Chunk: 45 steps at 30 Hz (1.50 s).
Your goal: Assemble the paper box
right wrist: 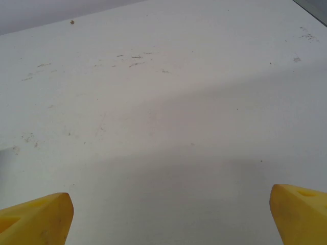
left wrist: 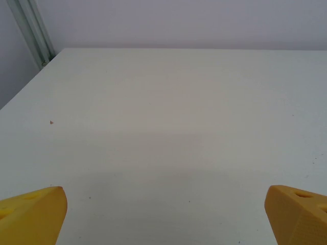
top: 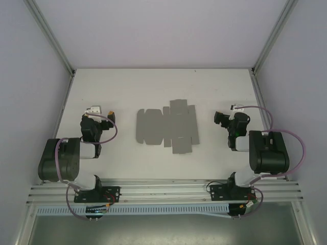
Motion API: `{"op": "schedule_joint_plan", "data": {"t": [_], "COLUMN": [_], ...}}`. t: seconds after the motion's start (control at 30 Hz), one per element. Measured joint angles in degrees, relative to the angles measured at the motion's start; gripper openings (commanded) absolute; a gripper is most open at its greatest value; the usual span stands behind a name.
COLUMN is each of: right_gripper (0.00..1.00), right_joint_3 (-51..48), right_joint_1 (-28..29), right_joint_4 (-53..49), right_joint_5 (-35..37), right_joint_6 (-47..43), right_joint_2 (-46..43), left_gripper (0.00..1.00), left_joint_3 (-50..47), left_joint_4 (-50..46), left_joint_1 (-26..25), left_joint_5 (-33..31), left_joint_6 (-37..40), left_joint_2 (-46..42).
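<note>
The paper box point(top: 167, 127) is a flat grey die-cut cardboard sheet with flaps and tabs, lying unfolded on the middle of the white table point(top: 153, 87). My left gripper point(top: 99, 113) hovers to the sheet's left and my right gripper point(top: 230, 115) to its right, both apart from it. In the left wrist view the left gripper point(left wrist: 166, 217) is open, its yellow fingertips point(left wrist: 30, 217) spread wide over bare table. The right gripper point(right wrist: 171, 217) in the right wrist view is also open, yellow fingertips point(right wrist: 301, 214) far apart with nothing between them.
Pale walls enclose the table, with metal frame posts point(top: 51, 35) at the back corners. An aluminium rail point(top: 163, 191) carrying both arm bases runs along the near edge. Faint scuff marks point(right wrist: 133, 57) dot the table surface on the right.
</note>
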Motion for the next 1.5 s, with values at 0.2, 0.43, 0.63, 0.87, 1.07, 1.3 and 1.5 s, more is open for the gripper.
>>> {"op": "schedule_joint_plan", "data": {"t": [0.2, 0.43, 0.63, 0.87, 1.07, 1.3, 1.5], "right_gripper": [0.99, 0.99, 0.99, 0.99, 0.99, 0.99, 0.99], "right_joint_3": [0.0, 0.0, 0.0, 0.0, 0.0, 0.0, 2.1], "right_joint_1": [0.0, 0.0, 0.0, 0.0, 0.0, 0.0, 1.0], "right_joint_4": [0.0, 0.0, 0.0, 0.0, 0.0, -0.1, -11.2], "right_joint_5": [0.0, 0.0, 0.0, 0.0, 0.0, 1.4, 6.4], "right_joint_6": [0.0, 0.0, 0.0, 0.0, 0.0, 0.4, 2.0], "right_joint_2": [0.0, 0.0, 0.0, 0.0, 0.0, -0.3, -12.2], "left_gripper": [0.99, 0.99, 0.99, 0.99, 0.99, 0.99, 0.99], "left_joint_3": [0.0, 0.0, 0.0, 0.0, 1.0, 2.2, 8.8], "left_joint_4": [0.0, 0.0, 0.0, 0.0, -1.2, -3.9, -19.7], "left_joint_1": [0.0, 0.0, 0.0, 0.0, 0.1, 0.1, 0.1], "left_joint_5": [0.0, 0.0, 0.0, 0.0, 4.3, 6.4, 5.0], "left_joint_6": [0.0, 0.0, 0.0, 0.0, 1.6, 2.3, -0.4], "left_joint_2": [0.0, 0.0, 0.0, 0.0, 0.0, -0.9, -10.6]}}
